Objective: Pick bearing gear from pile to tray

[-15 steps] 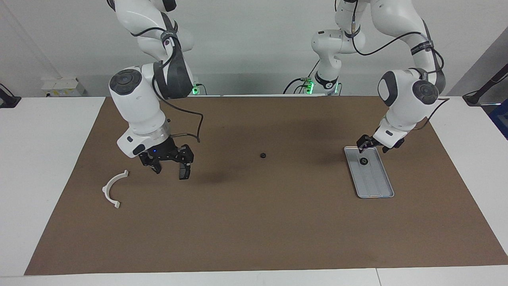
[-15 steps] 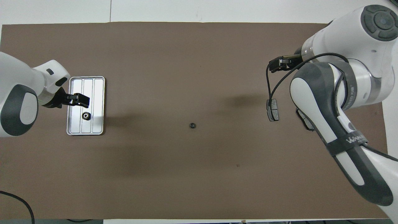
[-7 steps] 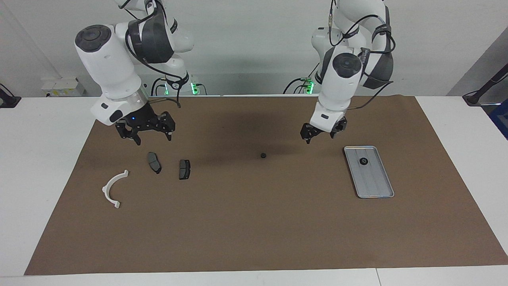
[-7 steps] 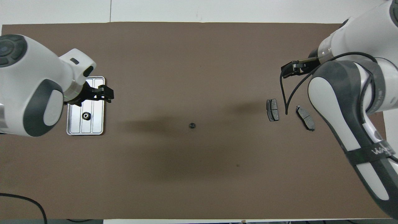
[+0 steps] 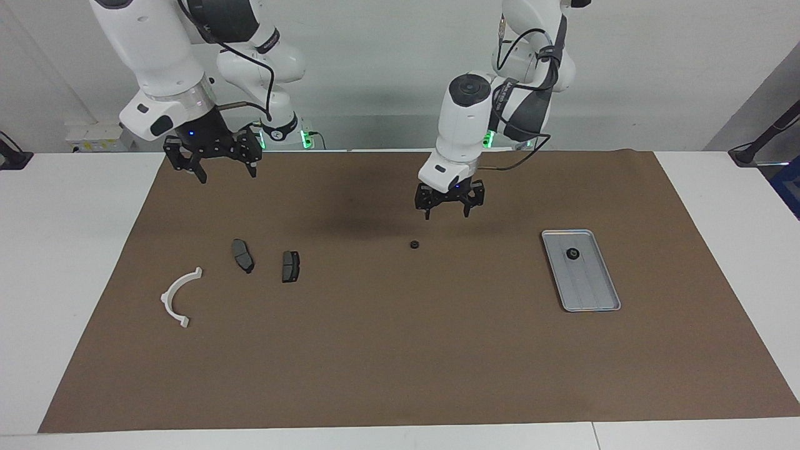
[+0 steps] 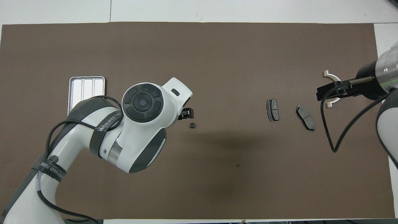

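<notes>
One small black bearing gear (image 5: 414, 244) (image 6: 192, 125) lies alone on the brown mat mid-table. A second gear (image 5: 572, 253) rests in the silver tray (image 5: 592, 289) (image 6: 86, 84) toward the left arm's end; the overhead view hides it under the left arm. My left gripper (image 5: 447, 211) (image 6: 186, 113) hangs open and empty over the mat just beside the loose gear. The pile's white arc (image 5: 178, 297) (image 6: 330, 74) and two brake pads (image 5: 242, 255) (image 5: 290, 265) lie toward the right arm's end. My right gripper (image 5: 224, 170) (image 6: 333, 91) is raised, open and empty, over the mat's edge there.
The brown mat (image 5: 400, 356) covers most of the white table. In the overhead view the brake pads (image 6: 272, 109) (image 6: 305, 117) sit side by side, and the right gripper partly covers the white arc.
The left gripper swung from over the tray to beside the loose gear. The right gripper rose and drew back toward its base, uncovering the two brake pads. Both stayed open.
</notes>
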Controlling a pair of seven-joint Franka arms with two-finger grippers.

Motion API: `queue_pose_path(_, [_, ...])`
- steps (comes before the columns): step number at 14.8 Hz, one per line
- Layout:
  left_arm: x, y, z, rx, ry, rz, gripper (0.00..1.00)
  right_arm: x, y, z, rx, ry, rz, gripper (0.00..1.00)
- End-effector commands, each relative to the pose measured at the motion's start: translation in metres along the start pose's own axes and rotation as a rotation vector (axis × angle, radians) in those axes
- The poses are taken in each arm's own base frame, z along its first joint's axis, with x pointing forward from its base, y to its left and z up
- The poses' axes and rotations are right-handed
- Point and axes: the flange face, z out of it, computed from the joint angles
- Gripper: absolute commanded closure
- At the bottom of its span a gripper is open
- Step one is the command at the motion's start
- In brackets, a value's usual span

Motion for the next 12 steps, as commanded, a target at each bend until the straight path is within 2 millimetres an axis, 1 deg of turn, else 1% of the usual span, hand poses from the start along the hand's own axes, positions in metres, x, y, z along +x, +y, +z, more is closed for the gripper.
queue_pose_path(1, [-0.014, 0.007, 0.029, -0.009, -0.004, 0.010, 0.00, -0.020, 0.003, -0.011, -0.004, -0.018, -0.012, 0.00])
queue_pose_path(2, [-0.019, 0.008, 0.037, -0.014, 0.003, 0.014, 0.00, -0.024, 0.004, -0.016, -0.010, -0.020, -0.012, 0.00])
queue_pose_path(3, [-0.021, 0.009, 0.050, -0.012, 0.001, 0.009, 0.00, -0.027, 0.006, -0.017, -0.023, -0.028, -0.010, 0.00])
queue_pose_path(4, [-0.027, 0.017, 0.061, -0.006, -0.008, 0.023, 0.00, -0.029, 0.007, -0.017, -0.031, -0.037, -0.008, 0.00])
queue_pose_path(5, [-0.031, 0.023, 0.069, 0.000, -0.015, 0.031, 0.00, -0.031, 0.007, -0.015, -0.032, -0.050, -0.006, 0.00])
queue_pose_path(6, [-0.031, 0.027, 0.077, 0.007, -0.021, 0.020, 0.00, -0.031, 0.007, -0.009, -0.032, -0.062, 0.000, 0.00])
queue_pose_path(8, [-0.035, 0.037, 0.087, 0.001, -0.013, 0.031, 0.00, -0.030, 0.009, -0.002, -0.037, -0.066, 0.010, 0.00])
queue_pose_path(10, [-0.036, 0.045, 0.105, 0.013, -0.020, 0.031, 0.00, -0.028, 0.011, 0.001, -0.039, -0.056, 0.011, 0.00])
queue_pose_path(12, [-0.036, 0.046, 0.111, 0.015, -0.018, 0.026, 0.00, -0.027, 0.011, 0.001, -0.040, -0.054, 0.012, 0.00])
